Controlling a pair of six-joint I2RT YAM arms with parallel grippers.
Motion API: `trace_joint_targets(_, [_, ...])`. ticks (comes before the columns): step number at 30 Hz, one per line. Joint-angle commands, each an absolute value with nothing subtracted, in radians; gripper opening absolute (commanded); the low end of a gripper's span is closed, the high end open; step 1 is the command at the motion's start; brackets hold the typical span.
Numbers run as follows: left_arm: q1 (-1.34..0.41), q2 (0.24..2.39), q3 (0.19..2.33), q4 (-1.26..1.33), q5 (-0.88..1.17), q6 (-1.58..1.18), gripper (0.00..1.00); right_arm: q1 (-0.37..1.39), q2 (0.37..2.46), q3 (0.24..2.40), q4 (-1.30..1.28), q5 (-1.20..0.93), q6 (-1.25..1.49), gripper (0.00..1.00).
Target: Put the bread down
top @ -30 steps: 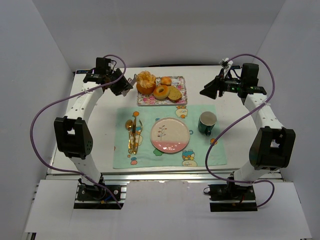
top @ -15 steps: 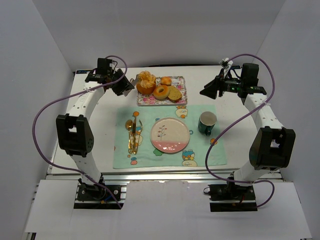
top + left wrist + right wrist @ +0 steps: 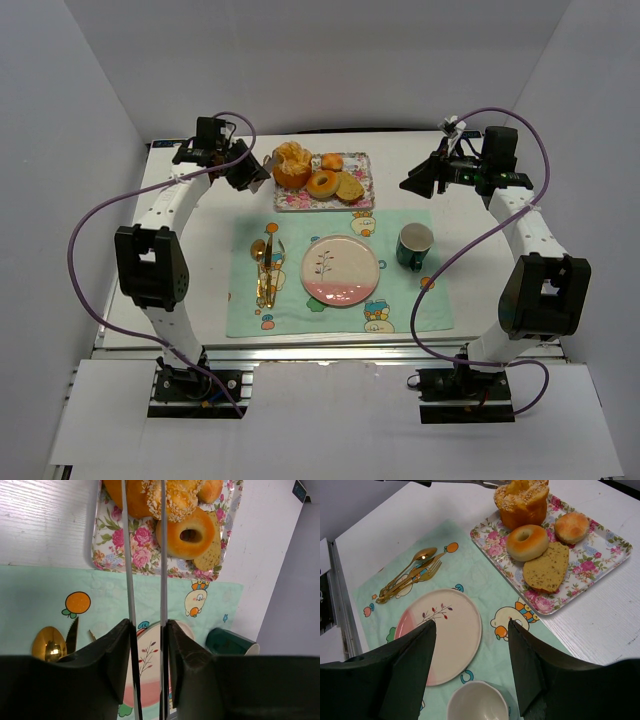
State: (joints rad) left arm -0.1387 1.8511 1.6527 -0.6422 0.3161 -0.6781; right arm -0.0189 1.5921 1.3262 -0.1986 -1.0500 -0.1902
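Observation:
The bread (image 3: 292,165), a tall golden bun with a swirled top, stands at the left end of the floral tray (image 3: 290,203). It also shows in the left wrist view (image 3: 145,492) and the right wrist view (image 3: 522,502). My left gripper (image 3: 246,172) (image 3: 147,625) is shut on thin metal tongs (image 3: 127,560). The two blades reach up over the bread, one on each side of its middle. I cannot tell whether they press on it. My right gripper (image 3: 412,183) (image 3: 471,625) is open and empty, hovering right of the tray.
A brown ring donut (image 3: 322,184), a small orange roll (image 3: 332,161) and a flat seeded slice (image 3: 350,187) share the tray. On the green placemat (image 3: 400,300) lie a pink-and-white plate (image 3: 340,270), a green cup (image 3: 415,245) and gold cutlery (image 3: 265,265).
My left gripper has hardly moved, keeping the tongs at the bread. The right arm has not moved.

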Motion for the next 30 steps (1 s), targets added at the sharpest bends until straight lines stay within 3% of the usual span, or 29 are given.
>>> trace_joint_targets(1, [-0.137, 1.853, 1.677, -0.589, 0.354, -0.69, 0.41, -0.021, 1.568, 1.333, -0.161, -1.06, -0.186, 0.64])
trace_joint_targets(8, [-0.135, 1.835, 1.672, -0.588, 0.362, -0.692, 0.24, -0.023, 1.559, 1.335, -0.163, -1.058, -0.186, 0.64])
trace_joint_targets(13, [-0.115, 1.775, 1.657, -0.488, 0.373, -0.735, 0.0, -0.023, 1.554, 1.333, -0.169, -1.06, -0.189, 0.64])
trace_joint_targets(18, [-0.098, 1.706, 1.611, -0.327, 0.423, -0.819, 0.0, -0.023, 1.549, 1.333, -0.178, -1.065, -0.192, 0.64])
trace_joint_targets(30, [-0.095, 1.479, 1.382, -0.213, 0.515, -0.899, 0.0, -0.025, 1.543, 1.347, -0.198, -1.058, -0.199, 0.64])
